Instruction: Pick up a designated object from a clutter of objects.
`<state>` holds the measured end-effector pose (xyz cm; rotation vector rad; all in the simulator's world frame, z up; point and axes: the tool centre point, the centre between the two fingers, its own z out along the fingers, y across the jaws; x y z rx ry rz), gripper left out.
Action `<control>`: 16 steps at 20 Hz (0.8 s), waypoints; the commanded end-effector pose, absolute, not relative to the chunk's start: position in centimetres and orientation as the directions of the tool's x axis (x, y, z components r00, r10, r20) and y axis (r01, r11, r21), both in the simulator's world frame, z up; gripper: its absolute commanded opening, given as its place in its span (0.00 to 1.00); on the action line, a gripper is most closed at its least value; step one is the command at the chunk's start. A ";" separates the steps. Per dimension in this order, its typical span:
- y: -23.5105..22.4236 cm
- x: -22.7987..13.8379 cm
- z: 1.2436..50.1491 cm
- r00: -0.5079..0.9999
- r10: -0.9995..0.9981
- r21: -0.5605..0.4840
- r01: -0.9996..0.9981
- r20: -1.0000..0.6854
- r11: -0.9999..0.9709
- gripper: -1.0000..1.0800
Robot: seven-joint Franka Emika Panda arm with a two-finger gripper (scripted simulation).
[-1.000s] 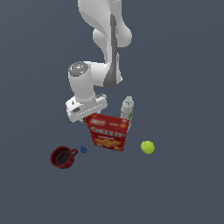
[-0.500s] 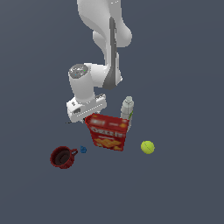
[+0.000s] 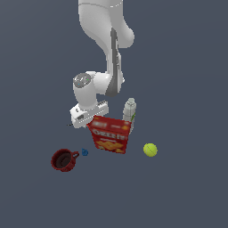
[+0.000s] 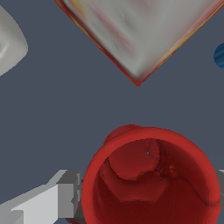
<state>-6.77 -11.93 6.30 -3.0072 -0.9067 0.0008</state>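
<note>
**A:** What do you get from the exterior view?

**Me:** My arm reaches down behind the red cracker box (image 3: 110,134), and my wrist sits low, just beside the box's upper corner on the exterior view's left. The white bottle (image 3: 129,109) stands behind the box on the other side. The tennis ball (image 3: 150,149) lies apart, toward the exterior view's right. The dark red mug (image 3: 64,160) with a handle sits toward the exterior view's left, with the tiny blue piece (image 3: 84,152) close by its handle. My fingers and the bright red cup are hidden behind my hand and the box here.

**A:** And the wrist view?

**Me:** The bright red cup (image 4: 151,179) stands upright with its mouth toward the camera, filling the space in my gripper (image 4: 148,199). One grey finger (image 4: 65,199) is right against the cup's outer wall; the other only shows as a sliver at the frame's edge. I cannot tell whether I have clamped the cup. A corner of the box and the blue piece also show.
</note>
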 end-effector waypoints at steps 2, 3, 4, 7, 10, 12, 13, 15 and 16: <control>-11.9 -6.8 5.1 0.833 0.553 0.000 0.553 0.000 -0.833 0.96; -11.9 -6.8 5.0 0.833 0.554 0.000 0.554 0.000 -0.833 0.96; -11.9 -6.8 4.8 0.833 0.554 0.000 0.554 0.000 -0.833 0.96; -11.9 -6.7 4.7 0.833 0.554 0.000 0.554 0.000 -0.833 0.00; -11.9 -6.7 4.7 0.833 0.554 0.000 0.554 0.000 -0.833 0.00; -11.9 -6.7 4.7 0.833 0.554 0.000 0.554 0.000 -0.833 0.00; -11.9 -6.7 4.7 0.833 0.554 0.000 0.554 0.000 -0.833 0.00; -11.9 -6.7 4.7 0.833 0.554 0.000 0.554 0.000 -0.833 0.00; -11.9 -6.7 4.7 0.833 0.554 0.000 0.554 0.000 -0.833 0.00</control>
